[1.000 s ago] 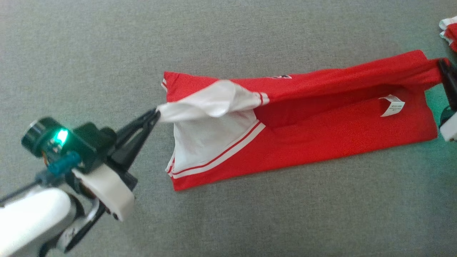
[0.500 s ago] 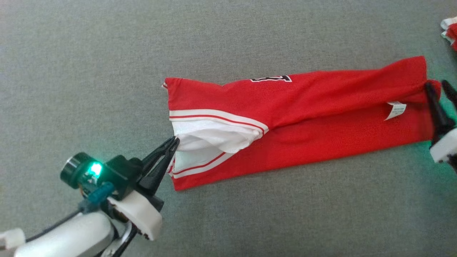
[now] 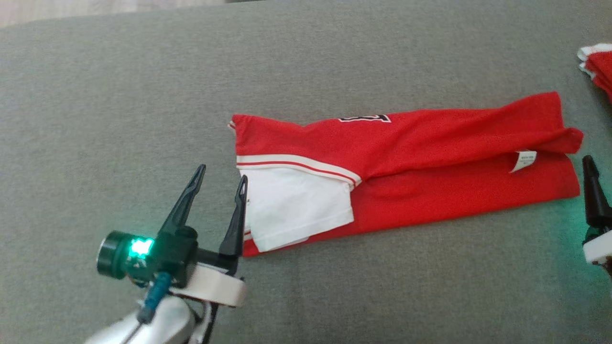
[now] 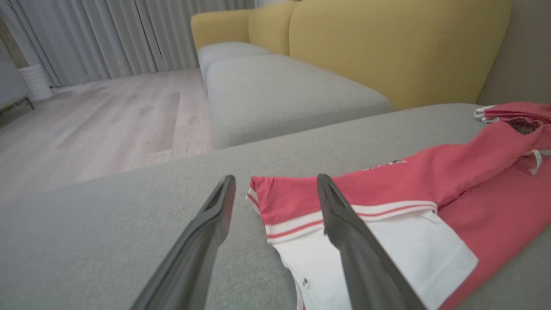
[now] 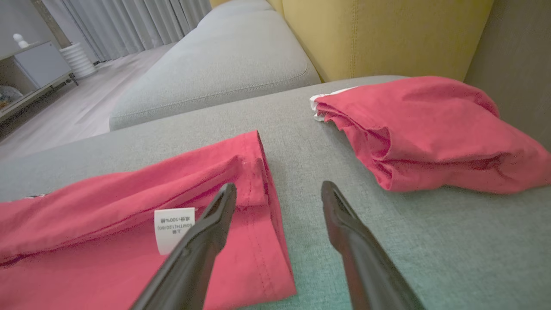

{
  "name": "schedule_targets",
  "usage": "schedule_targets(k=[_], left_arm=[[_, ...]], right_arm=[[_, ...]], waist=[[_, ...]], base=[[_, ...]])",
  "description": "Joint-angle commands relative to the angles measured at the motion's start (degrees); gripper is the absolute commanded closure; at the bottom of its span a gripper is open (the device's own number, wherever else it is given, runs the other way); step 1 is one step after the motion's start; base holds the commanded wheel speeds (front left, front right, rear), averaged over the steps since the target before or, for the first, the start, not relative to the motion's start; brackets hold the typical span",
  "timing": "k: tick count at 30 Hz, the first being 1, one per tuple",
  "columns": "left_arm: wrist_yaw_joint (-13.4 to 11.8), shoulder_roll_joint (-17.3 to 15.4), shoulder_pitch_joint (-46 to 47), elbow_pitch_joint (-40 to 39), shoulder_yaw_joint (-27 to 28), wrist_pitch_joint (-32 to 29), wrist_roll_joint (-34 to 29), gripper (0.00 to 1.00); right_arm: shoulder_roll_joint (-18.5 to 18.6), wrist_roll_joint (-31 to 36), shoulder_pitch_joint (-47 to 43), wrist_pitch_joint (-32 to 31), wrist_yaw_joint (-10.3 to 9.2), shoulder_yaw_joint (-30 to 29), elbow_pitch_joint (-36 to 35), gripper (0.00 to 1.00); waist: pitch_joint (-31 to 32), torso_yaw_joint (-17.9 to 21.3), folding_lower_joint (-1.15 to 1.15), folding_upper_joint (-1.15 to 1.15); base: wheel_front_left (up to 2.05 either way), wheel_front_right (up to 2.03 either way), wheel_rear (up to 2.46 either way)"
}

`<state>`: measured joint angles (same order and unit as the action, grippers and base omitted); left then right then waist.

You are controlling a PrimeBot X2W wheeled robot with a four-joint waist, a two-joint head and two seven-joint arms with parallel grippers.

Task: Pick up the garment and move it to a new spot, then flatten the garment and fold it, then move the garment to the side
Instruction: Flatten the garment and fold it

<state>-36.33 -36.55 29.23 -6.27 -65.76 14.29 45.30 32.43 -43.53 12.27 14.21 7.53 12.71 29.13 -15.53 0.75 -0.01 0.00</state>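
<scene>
Two red garments lay on the grey cushion (image 3: pixel 143 95) in the head view. The folded garment (image 3: pixel 430 143) stretched from the middle to the right, with its white sleeve (image 3: pixel 296 210) at the left end. A second red garment (image 3: pixel 597 64) sat at the far right edge. The left jaws stood apart at the near left, gripping nothing, with one finger (image 3: pixel 235 220) just beside the sleeve. One dark finger (image 3: pixel 593 196) of the right jaws showed just off the garment's right end.

In the left wrist view, the left jaws were spread wide above the cushion (image 4: pixel 107 224). One finger (image 4: pixel 348 232) crossed in front of the sleeve (image 4: pixel 409 254) of the garment (image 4: pixel 387 189). A yellow sofa back (image 4: pixel 387 43) rose beyond.

In the right wrist view, the right jaws stood apart and empty. One finger (image 5: pixel 202 241) lay over the garment (image 5: pixel 107 206) beside its white label (image 5: pixel 172 224). The second garment (image 5: pixel 430 129) lay farther off to the right.
</scene>
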Motion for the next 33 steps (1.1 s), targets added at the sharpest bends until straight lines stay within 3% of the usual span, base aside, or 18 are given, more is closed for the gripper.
schedule_targets(k=[1,4,7,8,13,20,33], left_arm=[[-1.2,-0.1,-0.4,-1.2,4.0,0.6,-1.8,0.00],[-2.5,3.5,-4.4,-1.1,8.7,0.7,-7.4,0.00],[-2.2,7.0,-8.3,-0.5,11.9,0.7,-12.2,0.00],[-1.2,9.3,-10.5,-0.1,13.5,0.7,-14.5,0.00],[2.2,13.4,-14.0,1.3,16.6,0.7,-19.1,0.00],[6.1,16.6,-16.8,3.1,21.1,0.7,-22.7,0.00],[11.5,19.7,-19.6,4.4,26.9,0.7,-27.3,0.00]], right_arm=[[1.4,0.8,-0.8,0.6,-0.04,-0.8,-1.8,0.00],[-0.6,1.8,-0.5,-1.0,-0.04,-4.7,-2.7,0.00],[-1.8,3.8,1.5,-3.9,-0.04,-7.5,-1.2,0.00],[-2.5,5.3,3.4,-6.7,-0.04,-9.0,0.6,0.00],[-2.5,9.7,8.2,-11.2,-0.04,-11.9,5.9,0.00],[-2.9,11.3,9.4,-16.1,-0.04,-11.6,10.0,0.00],[-4.2,5.9,3.7,-19.6,-0.04,-9.6,6.9,0.00]], waist=[[0.7,-0.9,0.01,0.00],[1.5,-2.4,0.01,0.00],[2.2,-4.1,0.01,0.00],[2.3,-5.2,0.01,0.00],[2.2,-7.2,0.01,0.00],[2.2,-6.9,0.01,0.00],[2.4,-4.8,0.01,0.00]], base=[[0.00,0.00,0.00],[0.00,0.00,0.00],[0.00,0.00,0.00],[0.00,0.00,0.00],[0.00,0.00,0.00],[0.00,0.00,0.00],[0.00,0.00,0.00]])
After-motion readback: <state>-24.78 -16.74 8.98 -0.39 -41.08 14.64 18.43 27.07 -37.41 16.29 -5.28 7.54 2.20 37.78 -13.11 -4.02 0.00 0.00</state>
